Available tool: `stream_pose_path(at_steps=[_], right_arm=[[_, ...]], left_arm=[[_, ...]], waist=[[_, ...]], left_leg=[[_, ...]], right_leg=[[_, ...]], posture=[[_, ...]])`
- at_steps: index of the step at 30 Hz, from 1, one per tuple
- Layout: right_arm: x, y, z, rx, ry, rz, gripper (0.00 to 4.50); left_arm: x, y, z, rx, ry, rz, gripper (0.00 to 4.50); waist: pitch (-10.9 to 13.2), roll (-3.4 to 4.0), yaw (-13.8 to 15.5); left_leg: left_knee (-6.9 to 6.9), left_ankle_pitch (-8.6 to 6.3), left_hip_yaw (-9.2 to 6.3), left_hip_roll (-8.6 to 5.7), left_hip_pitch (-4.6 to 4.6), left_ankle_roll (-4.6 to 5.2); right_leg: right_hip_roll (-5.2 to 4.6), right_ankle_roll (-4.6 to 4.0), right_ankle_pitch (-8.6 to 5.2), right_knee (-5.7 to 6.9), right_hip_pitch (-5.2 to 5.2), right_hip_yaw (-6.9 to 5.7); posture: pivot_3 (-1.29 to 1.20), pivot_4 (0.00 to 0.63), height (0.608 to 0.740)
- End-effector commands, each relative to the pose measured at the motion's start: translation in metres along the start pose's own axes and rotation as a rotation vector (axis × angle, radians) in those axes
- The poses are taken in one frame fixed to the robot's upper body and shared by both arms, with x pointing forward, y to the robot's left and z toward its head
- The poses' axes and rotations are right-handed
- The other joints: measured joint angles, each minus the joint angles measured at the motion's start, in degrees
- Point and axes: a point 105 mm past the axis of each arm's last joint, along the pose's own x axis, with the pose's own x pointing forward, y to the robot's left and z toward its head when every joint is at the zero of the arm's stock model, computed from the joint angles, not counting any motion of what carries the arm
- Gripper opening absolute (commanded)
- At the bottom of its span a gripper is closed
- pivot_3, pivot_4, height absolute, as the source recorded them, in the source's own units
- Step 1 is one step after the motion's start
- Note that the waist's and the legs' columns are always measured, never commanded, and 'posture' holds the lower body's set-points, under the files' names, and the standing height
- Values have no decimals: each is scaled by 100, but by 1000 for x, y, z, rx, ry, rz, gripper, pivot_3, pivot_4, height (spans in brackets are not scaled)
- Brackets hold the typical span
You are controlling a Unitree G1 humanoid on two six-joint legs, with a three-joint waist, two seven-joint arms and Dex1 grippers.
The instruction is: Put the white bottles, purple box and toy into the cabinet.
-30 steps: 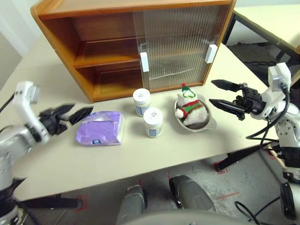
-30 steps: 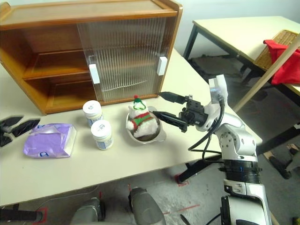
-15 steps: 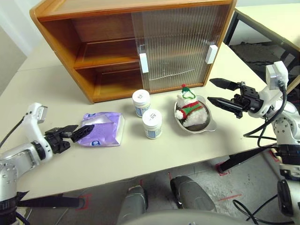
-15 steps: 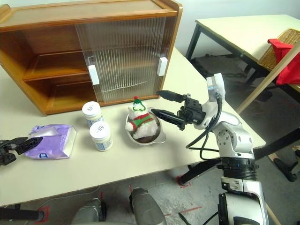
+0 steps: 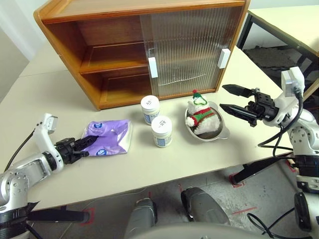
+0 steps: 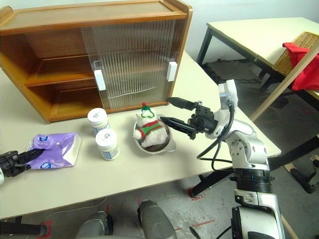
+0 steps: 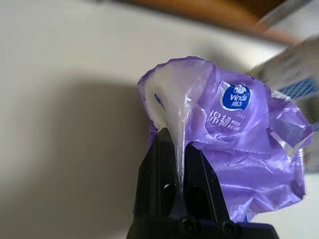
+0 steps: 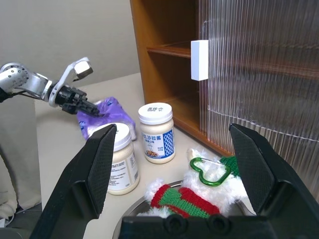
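Pinching a fold of the purple box's wrapper, the left gripper has its fingers clamped tight at the pack's near edge. The right gripper hangs wide apart just beside the toy in its bowl, bottles beyond, before the cabinet.

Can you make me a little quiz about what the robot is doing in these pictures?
1. True or false: the left gripper is pinching the purple box.
2. Where does the toy sit? A) in a metal bowl B) inside the cabinet C) on a bottle
3. How many white bottles stand on the table?

Key: 1 true; 2 A; 3 two.
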Motion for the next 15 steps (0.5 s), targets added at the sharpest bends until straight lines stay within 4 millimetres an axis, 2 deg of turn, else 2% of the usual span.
stream_pose_path(at_steps=[1, 8, 12, 15], right_arm=[[3, 1, 0, -17, 11, 16, 4500], [4, 0, 1, -18, 13, 24, 4500], [8, -1, 2, -20, 7, 36, 4500], [9, -1, 3, -23, 2, 43, 4500]], left_arm=[[-5, -9, 18, -41, -94, -41, 12], [-2, -39, 57, -72, -286, -139, 12], [10, -63, 86, -79, -395, -194, 12], [25, -73, 104, -63, -451, -147, 12]], waist=[[-1, -2, 0], [-2, -4, 54], [-2, -10, 121], [-6, -17, 163]], left_leg=[[0, 0, 0, 1, 1, 0], [1, 1, 6, -5, 14, -1], [3, 1, 13, -13, 53, 0], [10, 3, 20, -21, 65, 2]], right_leg=[[0, 0, 0, 0, 1, 0], [0, 0, 0, -1, 19, 2], [1, 10, -6, -3, 58, 4], [4, 14, -8, -3, 75, 2]], posture=[[-219, 71, 740], [-203, 72, 740], [-200, 64, 740], [-202, 61, 740]])
